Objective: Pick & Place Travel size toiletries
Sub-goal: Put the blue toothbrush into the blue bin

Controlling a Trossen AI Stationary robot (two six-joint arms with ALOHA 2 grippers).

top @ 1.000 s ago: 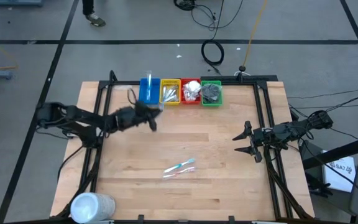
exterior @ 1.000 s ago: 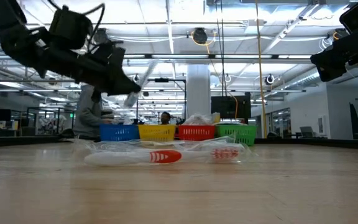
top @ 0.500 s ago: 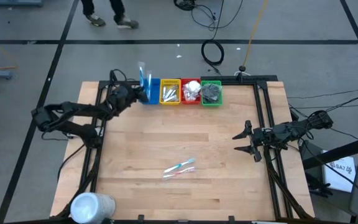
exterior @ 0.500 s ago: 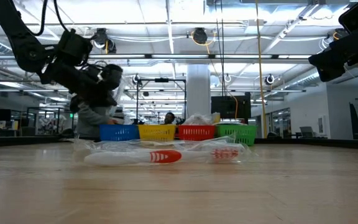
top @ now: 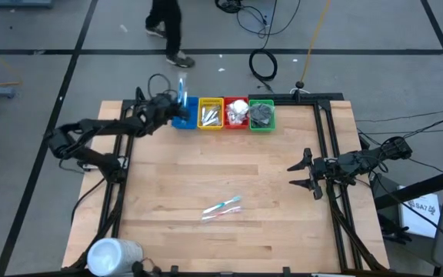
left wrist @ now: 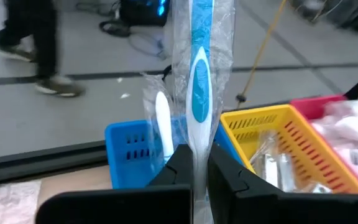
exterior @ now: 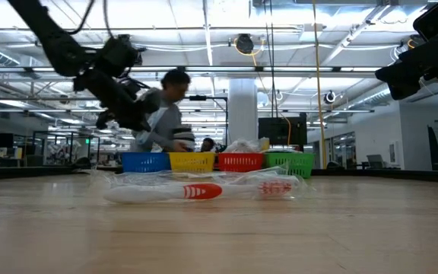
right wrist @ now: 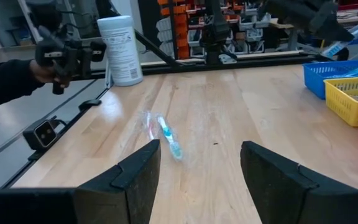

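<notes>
While the left end effector (left wrist: 194, 171) pinches a wrapped toothbrush (left wrist: 199, 93) over the blue bin (left wrist: 132, 149), release comes next; the right end effector (right wrist: 197, 165) waits agape over the table's right side.

grey taped floor (top: 37, 46), ceiling strip lights (exterior: 204, 30)

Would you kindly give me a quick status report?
Left claw shut on wrapped blue toothbrush, above blue bin. Right claw open, idle at right edge. Nothing blocking.
</notes>
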